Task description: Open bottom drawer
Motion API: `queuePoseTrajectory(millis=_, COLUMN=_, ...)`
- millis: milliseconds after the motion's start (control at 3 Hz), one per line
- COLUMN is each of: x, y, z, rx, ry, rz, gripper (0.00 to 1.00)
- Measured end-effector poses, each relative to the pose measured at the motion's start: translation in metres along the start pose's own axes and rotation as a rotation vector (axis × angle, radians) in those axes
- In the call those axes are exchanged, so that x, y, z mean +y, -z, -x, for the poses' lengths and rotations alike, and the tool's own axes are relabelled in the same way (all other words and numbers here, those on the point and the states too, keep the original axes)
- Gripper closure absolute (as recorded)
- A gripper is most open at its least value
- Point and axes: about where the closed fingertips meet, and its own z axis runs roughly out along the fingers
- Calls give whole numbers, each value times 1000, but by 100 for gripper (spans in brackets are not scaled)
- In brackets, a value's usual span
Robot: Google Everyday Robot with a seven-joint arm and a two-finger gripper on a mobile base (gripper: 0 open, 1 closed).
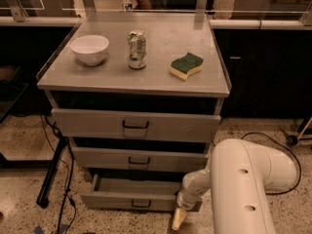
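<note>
The bottom drawer [122, 200] is the lowest of three grey drawers in the metal cabinet. It has a low front with a small dark wire pull [141, 204] at its centre. It stands pulled out, and its inside floor shows behind the front. My gripper [179, 219] hangs from the white arm [243, 189]. It is at the right end of the drawer front, low near the floor, with its cream tip pointing down. Whether it touches the drawer I cannot tell.
On the cabinet top [117, 77] stand a white bowl [89, 48], a drink can [137, 49] and a green-and-yellow sponge [186, 65]. The middle drawer [139, 159] and the top drawer [135, 125] are slightly out. A black stand leg [51, 172] and cables lie on the floor at left.
</note>
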Motion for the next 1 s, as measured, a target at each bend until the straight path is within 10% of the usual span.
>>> queuePoseTrajectory(millis=1000, x=31, y=-8, z=-42, rx=40, ry=-2, rz=53, gripper=0)
